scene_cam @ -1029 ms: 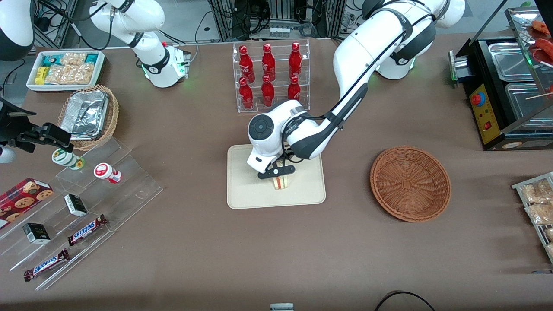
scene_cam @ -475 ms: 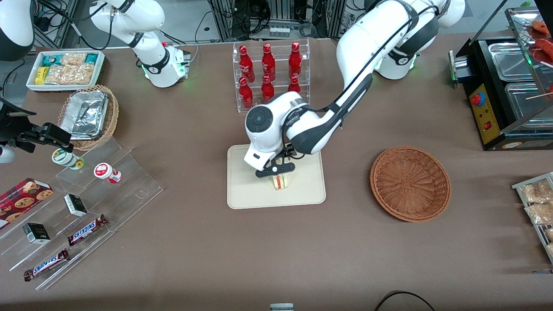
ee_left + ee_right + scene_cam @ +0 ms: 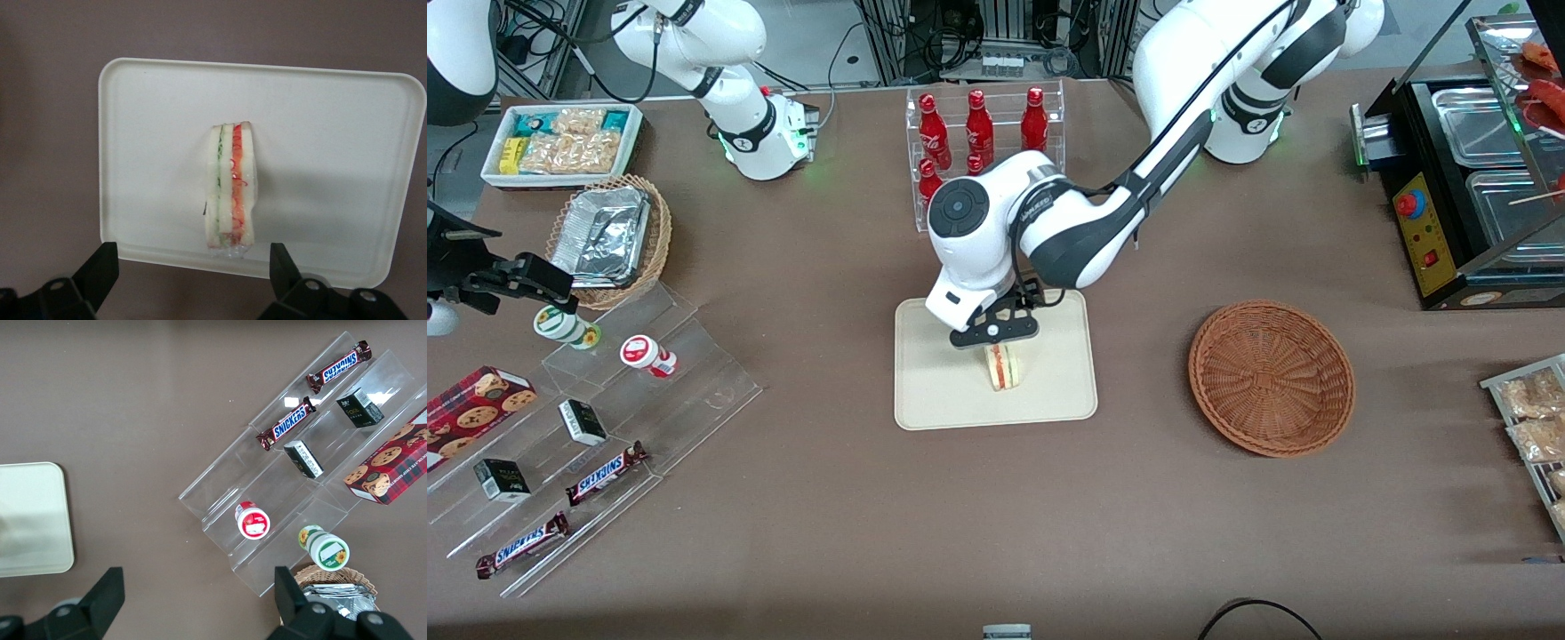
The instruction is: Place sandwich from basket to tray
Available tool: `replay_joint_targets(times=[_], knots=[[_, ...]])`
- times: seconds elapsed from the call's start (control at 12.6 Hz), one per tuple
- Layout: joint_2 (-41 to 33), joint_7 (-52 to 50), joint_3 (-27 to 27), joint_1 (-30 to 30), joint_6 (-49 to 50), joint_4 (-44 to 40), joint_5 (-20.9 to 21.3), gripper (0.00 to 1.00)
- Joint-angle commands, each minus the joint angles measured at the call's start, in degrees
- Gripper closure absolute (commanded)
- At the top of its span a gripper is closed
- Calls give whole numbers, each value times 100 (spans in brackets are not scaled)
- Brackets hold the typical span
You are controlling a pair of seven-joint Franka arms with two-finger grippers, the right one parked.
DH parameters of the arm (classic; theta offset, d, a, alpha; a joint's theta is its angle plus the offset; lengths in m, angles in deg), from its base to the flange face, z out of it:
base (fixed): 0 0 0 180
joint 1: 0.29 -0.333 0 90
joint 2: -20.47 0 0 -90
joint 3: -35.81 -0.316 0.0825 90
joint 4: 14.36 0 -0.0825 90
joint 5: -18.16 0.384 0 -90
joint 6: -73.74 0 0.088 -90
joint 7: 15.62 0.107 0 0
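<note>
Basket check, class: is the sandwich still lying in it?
No: the sandwich stands on the tray, free well below the open fingers of the gripper, and the basket holds nothing.

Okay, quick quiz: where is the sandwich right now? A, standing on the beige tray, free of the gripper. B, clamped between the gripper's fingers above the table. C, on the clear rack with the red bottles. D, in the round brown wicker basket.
A: the sandwich stands on its edge on the tray, and the open gripper hovers above it without touching; the basket holds nothing.
</note>
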Motion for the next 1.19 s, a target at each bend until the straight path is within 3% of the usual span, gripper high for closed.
replay_joint_targets(times=[0.0,0.55,1.11], knots=[[-545,239,-6,-518,314,215,-538,0],[-2250,2759,2,-2206,464,1761,-1252,0],[-2823,4236,-15,-3147,1017,2010,-1464,0]])
